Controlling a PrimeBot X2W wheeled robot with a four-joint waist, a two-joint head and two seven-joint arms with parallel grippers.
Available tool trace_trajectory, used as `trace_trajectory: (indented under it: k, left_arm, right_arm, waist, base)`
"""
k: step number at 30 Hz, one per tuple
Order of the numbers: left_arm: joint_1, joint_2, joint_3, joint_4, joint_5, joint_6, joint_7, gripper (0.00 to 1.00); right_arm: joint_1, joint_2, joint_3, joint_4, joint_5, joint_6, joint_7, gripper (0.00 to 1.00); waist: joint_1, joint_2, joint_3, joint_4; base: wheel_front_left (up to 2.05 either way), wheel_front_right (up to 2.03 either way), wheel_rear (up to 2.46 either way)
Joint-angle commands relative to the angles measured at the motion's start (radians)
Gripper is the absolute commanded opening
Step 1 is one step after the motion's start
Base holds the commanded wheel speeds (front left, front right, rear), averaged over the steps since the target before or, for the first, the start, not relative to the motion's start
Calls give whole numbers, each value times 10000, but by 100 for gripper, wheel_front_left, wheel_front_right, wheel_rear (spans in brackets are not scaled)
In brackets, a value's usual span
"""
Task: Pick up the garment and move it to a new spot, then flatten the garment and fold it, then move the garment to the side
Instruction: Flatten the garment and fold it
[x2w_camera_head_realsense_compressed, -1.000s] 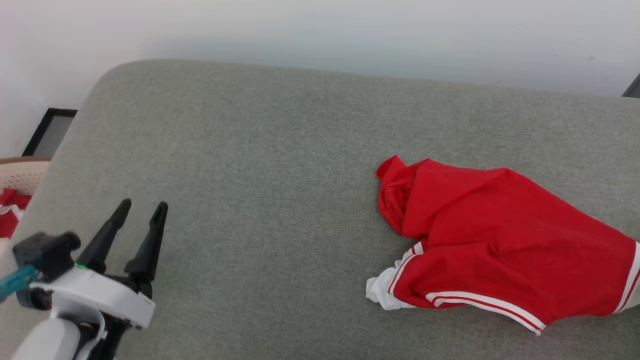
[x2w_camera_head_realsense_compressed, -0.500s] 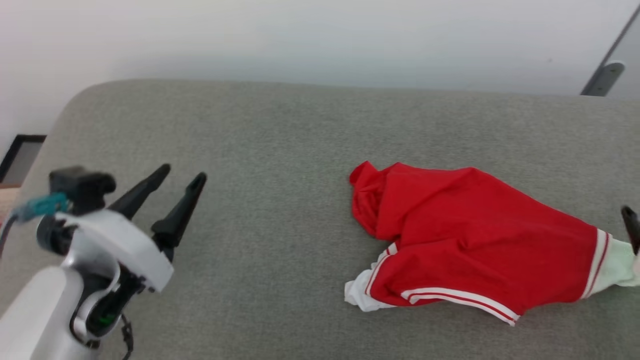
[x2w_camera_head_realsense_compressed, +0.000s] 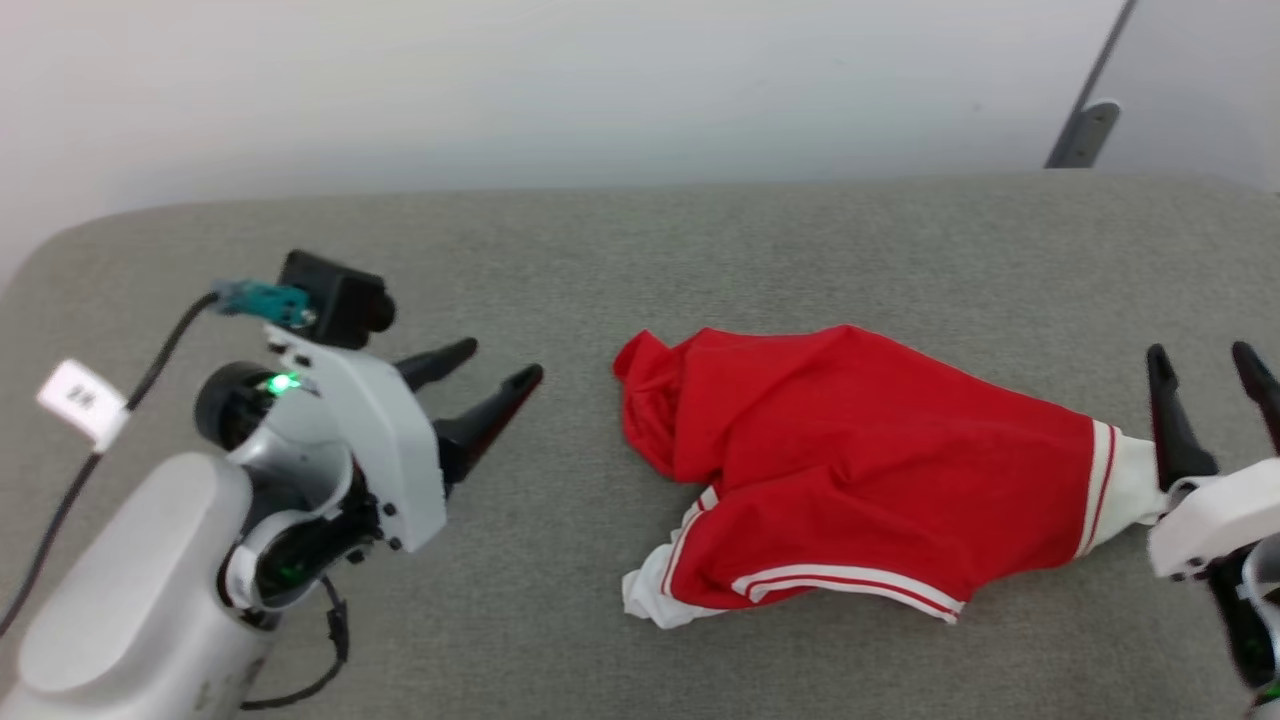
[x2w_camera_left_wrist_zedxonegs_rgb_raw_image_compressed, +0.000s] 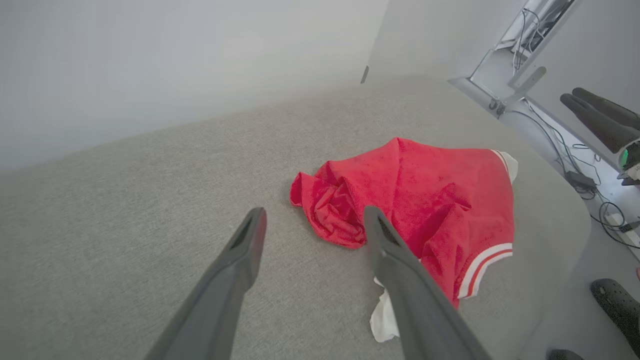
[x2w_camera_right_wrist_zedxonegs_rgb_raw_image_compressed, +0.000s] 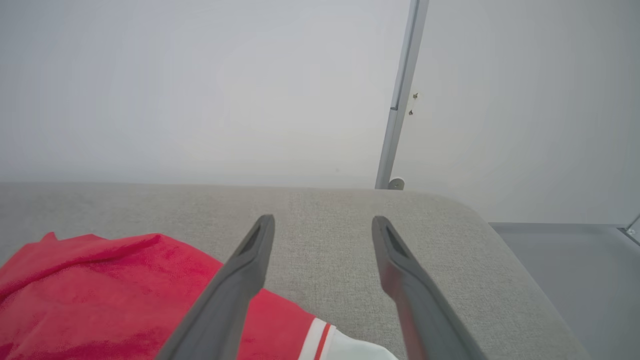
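The garment (x2w_camera_head_realsense_compressed: 860, 460), a bright red T-shirt with white sleeves and striped trim, lies crumpled on the grey cushioned surface (x2w_camera_head_realsense_compressed: 600, 250). It also shows in the left wrist view (x2w_camera_left_wrist_zedxonegs_rgb_raw_image_compressed: 425, 200) and the right wrist view (x2w_camera_right_wrist_zedxonegs_rgb_raw_image_compressed: 100, 290). My left gripper (x2w_camera_head_realsense_compressed: 498, 365) is open, a short way left of the shirt's bunched end, fingers pointing toward it. My right gripper (x2w_camera_head_realsense_compressed: 1200, 355) is open at the shirt's right end, just beyond its white sleeve (x2w_camera_head_realsense_compressed: 1130, 480), with nothing between the fingers.
A pale wall runs behind the cushion. A grey metal post (x2w_camera_head_realsense_compressed: 1085, 100) stands at the back right. The cushion's rounded right edge (x2w_camera_right_wrist_zedxonegs_rgb_raw_image_compressed: 500, 235) drops to a grey floor with cables (x2w_camera_left_wrist_zedxonegs_rgb_raw_image_compressed: 595, 200).
The head camera has swung right, so the shirt shifted left in view. The left gripper has come closer to the shirt. The right gripper has come into view at the white sleeve, open.
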Motion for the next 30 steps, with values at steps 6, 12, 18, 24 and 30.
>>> trace_trajectory:
  k: [6,12,18,24,30]
  left_arm:
    - [-84,-223,-651,156,-423,60,1220,100]
    - [404,-260,-1332,39,-792,71,2270,100]
    - [936,-296,-1789,-30,-802,34,2491,100]
    - [1042,-545,-2095,282,-708,-151,2134,100]
    - [799,-892,-2388,1185,-621,-299,1426,100]
  right_arm:
    - [565,737,40,-521,-369,-14,-912,100]
    - [844,1130,-48,-788,-501,-14,-1169,100]
    - [921,1347,-81,-1059,-580,-14,-1225,100]
    - [833,1435,-63,-1170,-628,-14,-1227,100]
    - [596,1471,69,-1175,-599,-14,-1193,100]
  waist:
    - [0,0,139,-540]
    - [0,0,219,-786]
    - [0,0,338,-947]
    - [0,0,466,-989]
    - [0,0,595,-1041]
  base:
    - [0,0,0]
    - [0,0,0]
    - [0,0,0]
    - [0,0,0]
    - [0,0,0]
